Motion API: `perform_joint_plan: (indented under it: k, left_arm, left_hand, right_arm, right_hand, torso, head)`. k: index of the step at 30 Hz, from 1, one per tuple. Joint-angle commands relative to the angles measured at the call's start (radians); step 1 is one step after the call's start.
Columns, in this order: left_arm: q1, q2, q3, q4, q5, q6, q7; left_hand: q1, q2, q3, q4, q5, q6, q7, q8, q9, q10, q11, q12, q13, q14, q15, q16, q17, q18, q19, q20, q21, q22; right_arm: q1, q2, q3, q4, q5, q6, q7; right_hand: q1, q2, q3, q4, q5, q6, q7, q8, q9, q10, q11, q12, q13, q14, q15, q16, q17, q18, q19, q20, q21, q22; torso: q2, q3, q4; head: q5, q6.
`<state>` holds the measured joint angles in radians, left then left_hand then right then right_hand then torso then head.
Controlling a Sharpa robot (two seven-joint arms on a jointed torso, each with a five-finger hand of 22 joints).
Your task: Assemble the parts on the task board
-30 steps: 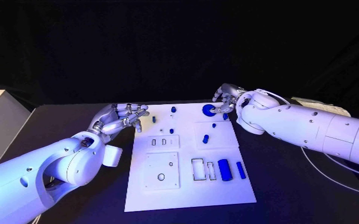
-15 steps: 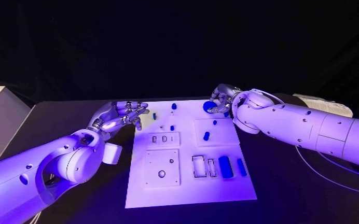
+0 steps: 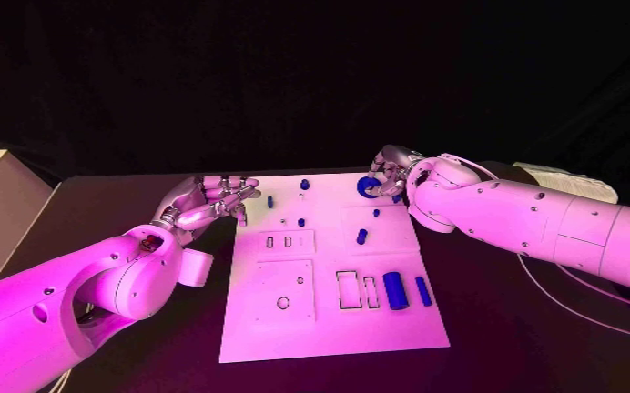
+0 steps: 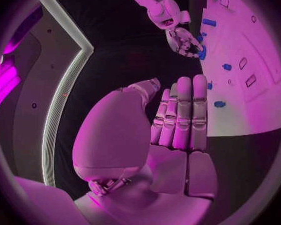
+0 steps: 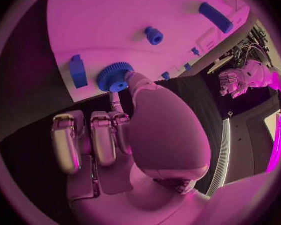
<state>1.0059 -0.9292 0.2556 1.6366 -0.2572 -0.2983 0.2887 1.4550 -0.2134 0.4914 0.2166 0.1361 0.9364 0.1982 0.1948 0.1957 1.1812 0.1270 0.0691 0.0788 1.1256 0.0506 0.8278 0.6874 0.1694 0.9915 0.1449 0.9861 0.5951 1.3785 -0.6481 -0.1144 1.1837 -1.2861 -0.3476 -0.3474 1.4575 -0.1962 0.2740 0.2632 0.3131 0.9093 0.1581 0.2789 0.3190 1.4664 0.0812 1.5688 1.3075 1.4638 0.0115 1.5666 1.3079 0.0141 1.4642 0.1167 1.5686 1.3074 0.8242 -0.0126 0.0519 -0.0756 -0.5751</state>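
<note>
The white task board lies in the middle of the table. A round blue gear sits at its far right corner. My right hand is on it, and in the right wrist view the thumb and a finger pinch the gear. A blue block stands beside the gear. My left hand hovers at the board's far left edge, fingers loosely bent, holding nothing. The left wrist view shows its fingers side by side over the dark table. Small blue pegs stand on the board.
A thick blue cylinder and a thin blue bar lie at the board's near right, beside empty rectangular slots. A white cable trails on the table at the right. A pale box sits at the left edge.
My right hand has closed in a little over the gear. The left hand has stayed about where it was.
</note>
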Motion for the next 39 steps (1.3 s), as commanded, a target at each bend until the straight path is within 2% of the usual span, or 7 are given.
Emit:
perform_joint_plan:
  k: [1,7,12,19,26,33,39]
  left_arm:
    - [0.0,0.001,0.001,0.002,-0.004,0.015,0.002]
    - [0.0,0.0,0.001,0.002,-0.004,0.015,0.001]
    - [0.0,0.001,0.001,0.001,-0.004,0.015,0.001]
    - [0.0,0.001,0.001,0.001,-0.004,0.015,0.001]
    - [0.0,0.003,0.001,0.002,-0.004,0.016,0.001]
    - [0.0,0.005,0.001,0.004,-0.004,0.017,0.0]
    - [0.0,0.006,0.001,0.007,-0.004,0.018,0.0]
  left_hand:
    - [-0.003,0.003,0.005,-0.002,-0.003,-0.006,0.003,-0.007,0.001,-0.009,0.0,-0.002,0.001,-0.006,-0.001,0.006,0.001,0.015,-0.009,-0.001,0.005,0.001]
    - [-0.003,0.003,0.005,-0.002,-0.003,-0.006,0.003,-0.007,0.001,-0.009,0.0,-0.002,0.001,-0.006,-0.001,0.006,0.001,0.015,-0.009,-0.001,0.005,0.001]
    - [-0.003,0.003,0.005,-0.002,-0.003,-0.006,0.003,-0.007,0.001,-0.009,0.0,-0.002,0.001,-0.006,-0.001,0.006,0.001,0.015,-0.009,-0.001,0.005,0.001]
    - [-0.003,0.003,0.005,-0.002,-0.003,-0.006,0.003,-0.007,0.001,-0.009,0.0,-0.002,0.001,-0.006,-0.001,0.006,0.001,0.015,-0.009,-0.001,0.005,0.001]
    - [-0.004,0.003,0.006,-0.003,-0.003,-0.008,0.003,-0.007,0.001,-0.012,0.001,-0.002,0.001,-0.007,0.0,0.007,0.001,0.015,-0.01,0.0,0.008,0.002]
    - [-0.004,0.003,0.006,-0.003,-0.003,-0.008,0.003,-0.007,0.001,-0.012,0.001,-0.002,0.001,-0.007,0.0,0.007,0.001,0.015,-0.01,0.0,0.008,0.002]
    - [-0.004,0.003,0.006,-0.003,-0.003,-0.008,0.003,-0.007,0.001,-0.012,0.001,-0.002,0.001,-0.007,0.0,0.007,0.001,0.015,-0.01,0.0,0.008,0.002]
  right_arm:
    - [-0.002,-0.002,-0.001,0.006,-0.018,0.007,-0.001]
    - [-0.002,-0.006,-0.001,0.016,-0.024,-0.02,0.014]
    - [-0.002,-0.009,-0.001,0.036,-0.049,-0.066,0.034]
    - [-0.001,-0.014,0.0,0.105,-0.138,-0.129,0.05]
    - [0.001,0.019,0.001,0.152,-0.215,-0.142,0.057]
    - [-0.002,0.081,-0.004,0.154,-0.272,-0.147,0.062]
    - [-0.02,0.134,-0.009,0.121,-0.306,-0.152,0.055]
  right_hand:
    - [0.014,0.003,0.009,-0.001,0.007,0.008,-0.003,0.007,0.004,0.104,-0.007,0.002,0.263,0.107,-0.008,0.004,0.263,-0.014,0.107,-0.008,0.002,0.263]
    - [0.017,0.001,0.043,-0.006,0.015,0.015,-0.006,0.005,0.003,0.104,-0.01,0.002,0.263,0.107,-0.012,0.004,0.263,-0.014,0.107,-0.013,0.002,0.263]
    - [0.017,0.0,0.051,-0.007,0.016,0.017,-0.007,0.005,0.004,0.104,-0.011,0.002,0.263,0.107,-0.012,0.004,0.263,-0.014,0.107,-0.014,0.002,0.263]
    - [0.013,-0.009,0.058,-0.009,0.015,0.017,-0.006,0.003,0.003,0.104,-0.011,0.002,0.263,0.107,-0.013,0.004,0.263,-0.014,0.107,-0.014,0.002,0.263]
    - [0.006,-0.02,0.064,-0.01,0.008,0.019,-0.007,0.001,0.003,0.104,-0.011,0.002,0.263,0.107,-0.013,0.004,0.263,-0.014,0.107,-0.015,0.002,0.263]
    - [0.005,-0.021,0.066,-0.01,0.006,0.02,-0.007,0.001,0.003,0.104,-0.011,0.002,0.263,0.107,-0.013,0.004,0.263,-0.014,0.107,-0.015,0.002,0.263]
    - [0.004,-0.023,0.07,-0.011,0.004,0.021,-0.007,0.0,0.003,0.104,-0.011,0.002,0.263,0.107,-0.013,0.004,0.263,-0.014,0.107,-0.015,0.002,0.263]
  torso:
    - [0.0,0.0003,-0.0006]
    - [0.0,-0.0008,0.0004]
    - [0.0,-0.0009,0.0007]
    - [-0.001,-0.002,-0.0004]
    - [0.0,-0.0042,0.0034]
    - [0.0,-0.0058,0.0039]
    - [0.001,-0.0059,0.0042]
  head:
    - [0.0,0.0]
    - [0.0,0.003]
    - [0.0,0.006]
    - [0.001,0.009]
    - [-0.002,0.012]
    - [-0.001,0.015]
    - [-0.004,0.02]
